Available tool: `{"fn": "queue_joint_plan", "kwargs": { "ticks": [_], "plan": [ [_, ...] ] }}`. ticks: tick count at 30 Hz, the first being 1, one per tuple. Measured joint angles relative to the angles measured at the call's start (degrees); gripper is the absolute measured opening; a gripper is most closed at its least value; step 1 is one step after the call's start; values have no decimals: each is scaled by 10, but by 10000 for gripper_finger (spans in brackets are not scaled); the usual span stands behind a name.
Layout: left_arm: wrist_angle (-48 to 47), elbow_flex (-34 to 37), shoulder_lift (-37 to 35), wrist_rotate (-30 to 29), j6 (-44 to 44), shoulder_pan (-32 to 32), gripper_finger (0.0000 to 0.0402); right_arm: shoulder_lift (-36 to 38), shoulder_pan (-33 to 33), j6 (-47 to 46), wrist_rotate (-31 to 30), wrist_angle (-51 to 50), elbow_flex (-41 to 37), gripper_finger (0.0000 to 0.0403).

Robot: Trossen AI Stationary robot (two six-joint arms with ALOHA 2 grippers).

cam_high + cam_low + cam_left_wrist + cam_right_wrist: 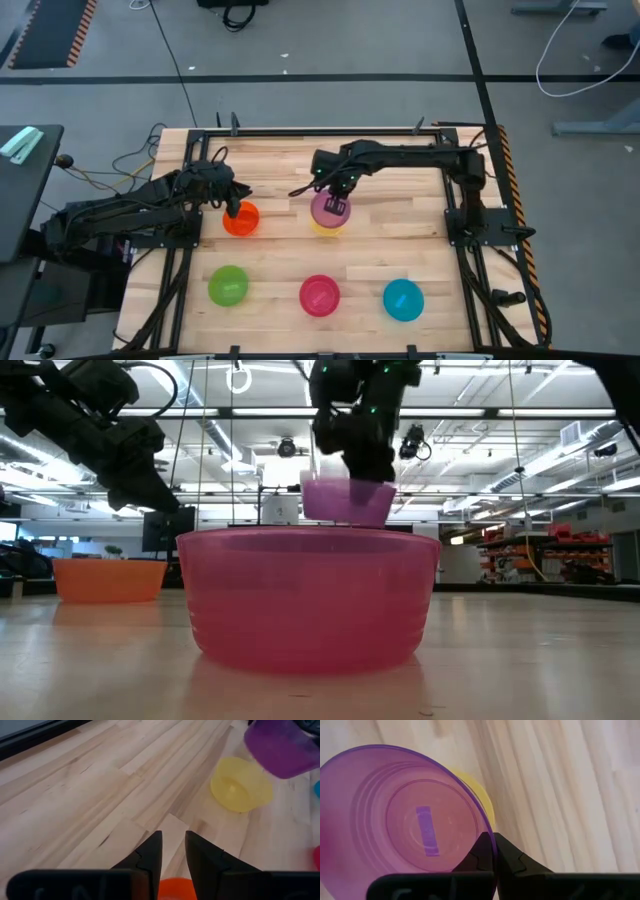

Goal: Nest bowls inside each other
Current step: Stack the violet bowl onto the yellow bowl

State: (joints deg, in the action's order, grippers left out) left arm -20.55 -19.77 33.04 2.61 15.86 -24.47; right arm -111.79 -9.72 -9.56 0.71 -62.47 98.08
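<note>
My right gripper (pixel 336 206) is shut on the purple bowl (pixel 326 207), which hangs in the air over the yellow bowl (pixel 327 229); the yellow bowl (pixel 242 785) sits base-down on the table. My left gripper (pixel 173 851) hovers just above the far rim of the orange bowl (pixel 241 220), with a narrow gap between its fingers and nothing in it. The orange bowl (pixel 108 580) stands on the table. Green (pixel 228 286), magenta-pink (pixel 320 295) and blue (pixel 403 299) bowls stand in a row near the table's near edge. My right gripper pinches the purple bowl's rim (pixel 490 839), one finger inside the bowl (pixel 476 859) and one outside (pixel 514 860). The fingers come from above, pointing down. The bowl (pixel 348 501) is lifted clear, mouth up and slightly tilted, above the yellow bowl.
The magenta-pink bowl (pixel 310 596) fills the front of the low view and hides the yellow one there. Bare wood lies between the far pair of bowls and the near row. Black frame rails (pixel 455 215) run along the table's left and right sides.
</note>
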Motion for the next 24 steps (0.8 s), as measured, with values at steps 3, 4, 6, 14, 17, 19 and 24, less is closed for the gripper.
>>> {"fn": "queue_joint_plan", "kwargs": {
  "ticks": [3, 4, 6, 14, 17, 19, 24],
  "plan": [
    [-4, 0, 0, 0, 0, 0, 92, -24, -2, 4, 1, -8, 5, 0],
    [-5, 0, 0, 0, 0, 0, 90, -30, -3, 6, 4, -9, 5, 0],
    [-5, 0, 0, 0, 0, 0, 88, -43, -3, 8, 9, -9, 6, 1],
    [-20, 0, 0, 0, 0, 0, 86, -76, -12, 21, 14, -6, 5, 1],
    [-28, 0, 0, -12, 1, 0, 89, -76, -16, 16, 15, -4, 5, 2],
    [-37, 0, 0, -33, 9, 0, 89, -76, -20, 12, 24, -2, 5, 6],
    [-47, 0, 0, -61, 19, 0, 82, -80, -25, 3, 63, -1, 5, 25]
  ]
}}
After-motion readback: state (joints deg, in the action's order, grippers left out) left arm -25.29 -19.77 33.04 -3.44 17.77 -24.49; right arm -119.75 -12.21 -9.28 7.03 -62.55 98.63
